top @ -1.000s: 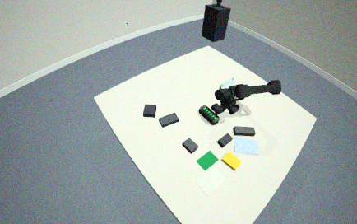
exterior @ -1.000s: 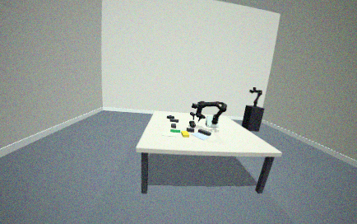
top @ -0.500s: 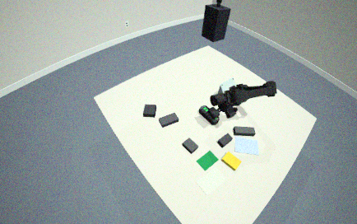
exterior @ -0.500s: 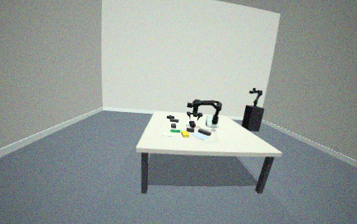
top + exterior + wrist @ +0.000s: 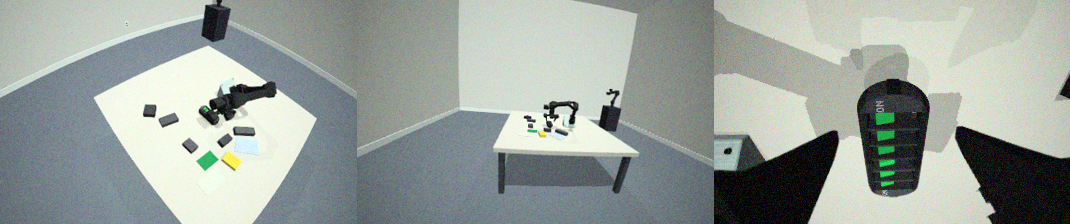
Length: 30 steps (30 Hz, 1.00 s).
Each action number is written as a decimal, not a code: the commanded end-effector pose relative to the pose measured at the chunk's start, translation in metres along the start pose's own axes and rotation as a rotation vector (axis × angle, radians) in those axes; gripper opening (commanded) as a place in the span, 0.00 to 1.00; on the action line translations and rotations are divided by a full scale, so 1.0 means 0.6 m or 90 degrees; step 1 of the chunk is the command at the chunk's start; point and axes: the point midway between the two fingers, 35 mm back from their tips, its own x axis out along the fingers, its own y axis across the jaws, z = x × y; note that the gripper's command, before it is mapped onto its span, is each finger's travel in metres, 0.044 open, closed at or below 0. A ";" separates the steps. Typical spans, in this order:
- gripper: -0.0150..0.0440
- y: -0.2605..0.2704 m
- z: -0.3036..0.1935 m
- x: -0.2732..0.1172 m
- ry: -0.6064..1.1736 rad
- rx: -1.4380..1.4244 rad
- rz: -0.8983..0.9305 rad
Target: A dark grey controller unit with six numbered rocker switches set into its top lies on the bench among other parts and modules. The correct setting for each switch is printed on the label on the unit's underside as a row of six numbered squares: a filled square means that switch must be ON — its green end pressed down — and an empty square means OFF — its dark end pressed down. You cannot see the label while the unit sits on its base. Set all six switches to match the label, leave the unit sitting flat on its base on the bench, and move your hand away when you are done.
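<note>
The pale table [image 5: 132, 99] [image 5: 587, 146] [image 5: 1014, 110] stands on a blue-grey floor [image 5: 62, 144] [image 5: 439, 165], and in the exterior view its two near legs are dark. Behind it is a light wall [image 5: 542, 49]; a white skirting [image 5: 406, 128] follows the bottom of the left wall. At right of this view, a black pedestal [image 5: 215, 22] [image 5: 609, 118] carries a small dark arm [image 5: 614, 96].

On the table, right of the centre of the top view, is the controller unit [image 5: 206, 117] [image 5: 549, 123] [image 5: 894, 145], with green showing on all six switches. The gripper [image 5: 222, 110] [image 5: 551, 118] [image 5: 897, 134] has its fingers wide apart, holding nothing; in the wrist view they appear on both sides of the unit. In the lower part of the top view lie a green piece [image 5: 207, 161] [image 5: 532, 131], a yellow piece [image 5: 231, 161] [image 5: 542, 134] and a light blue sheet [image 5: 247, 146] [image 5: 557, 136].
</note>
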 end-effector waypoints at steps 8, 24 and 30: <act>1.00 0.001 0.004 0.029 0.000 0.005 0.002; 0.96 0.002 0.011 0.065 -0.002 0.006 0.002; 0.81 0.002 0.011 0.065 -0.002 0.006 0.002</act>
